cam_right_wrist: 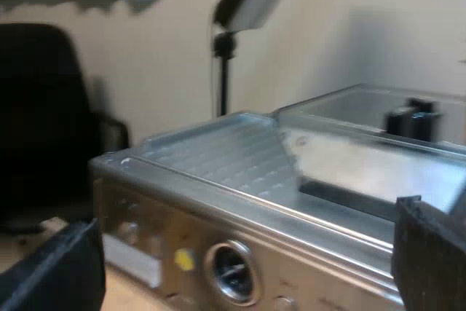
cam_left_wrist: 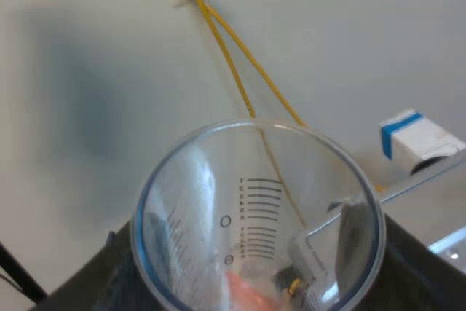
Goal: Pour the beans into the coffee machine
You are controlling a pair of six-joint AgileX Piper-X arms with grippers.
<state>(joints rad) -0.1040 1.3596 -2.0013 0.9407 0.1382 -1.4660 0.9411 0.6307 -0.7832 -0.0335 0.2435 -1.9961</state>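
A clear measuring glass [cam_left_wrist: 255, 216] with printed scale marks sits between the black fingers [cam_left_wrist: 95, 282] of my left gripper [cam_left_wrist: 255, 285], which is shut on it. I see no beans inside it; a reddish blur shows through its base. A clear edge like the bean hopper's rim [cam_left_wrist: 422, 176] runs just past the glass. In the right wrist view the steel espresso machine [cam_right_wrist: 218, 172] is close, with its ridged top, a round gauge [cam_right_wrist: 231, 271] and the clear bean hopper [cam_right_wrist: 364, 143]. My right gripper [cam_right_wrist: 247, 274] is open at the machine's front, its fingers [cam_right_wrist: 58, 271] wide apart.
A pale wall with a yellow cord [cam_left_wrist: 233, 63] lies beyond the glass, and a white and blue box [cam_left_wrist: 419, 140] sits near the clear edge. Beyond the machine are a black chair [cam_right_wrist: 44, 121] and a lamp on a stand [cam_right_wrist: 226, 49].
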